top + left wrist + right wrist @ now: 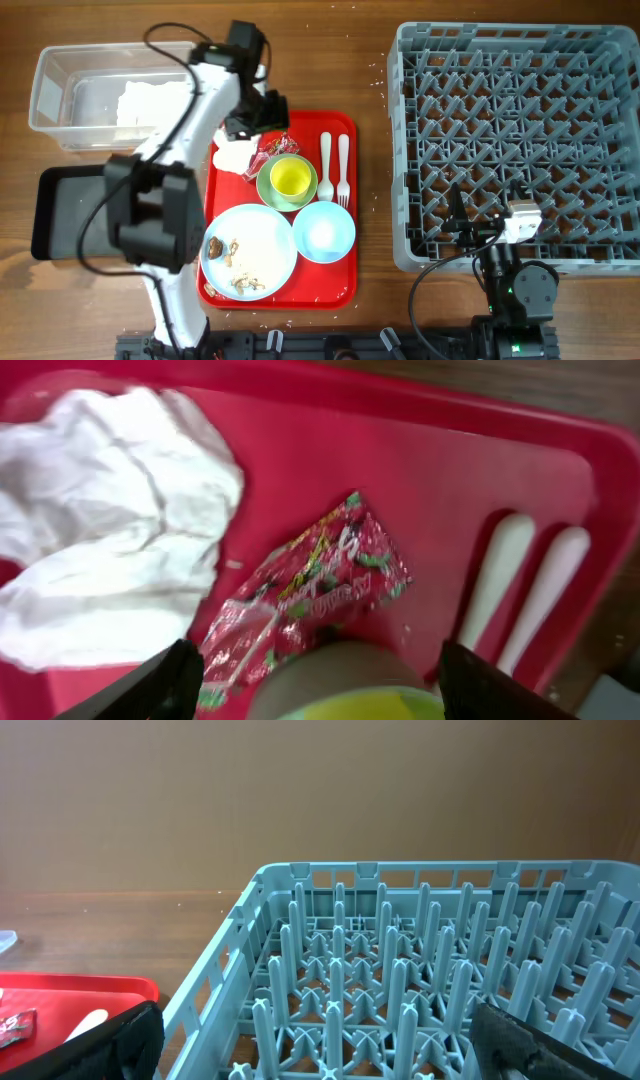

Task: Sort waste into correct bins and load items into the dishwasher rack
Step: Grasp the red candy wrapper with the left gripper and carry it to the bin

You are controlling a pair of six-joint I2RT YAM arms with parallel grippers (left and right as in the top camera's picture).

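My left gripper (265,125) (315,685) is open and empty just above the red-and-white snack wrapper (272,148) (310,590) on the red tray. A crumpled white napkin (235,158) (110,520) lies left of the wrapper. The yellow cup (291,178) stands in the pale green bowl (270,185) (340,675). The white spoon (325,160) and fork (343,165) lie beside it. The white plate (262,235) carries crumbs (235,268). The light blue bowl (324,232) is to its right. My right gripper (470,228) (335,1050) is open and empty over the front edge of the grey rack (520,60) (420,950).
The clear tub (55,95), holding a white napkin (140,100), stands at the back left. The black tray (60,210) is in front of it. The red tray (345,275) holds the dishes. My left arm reaches across the red tray's left side.
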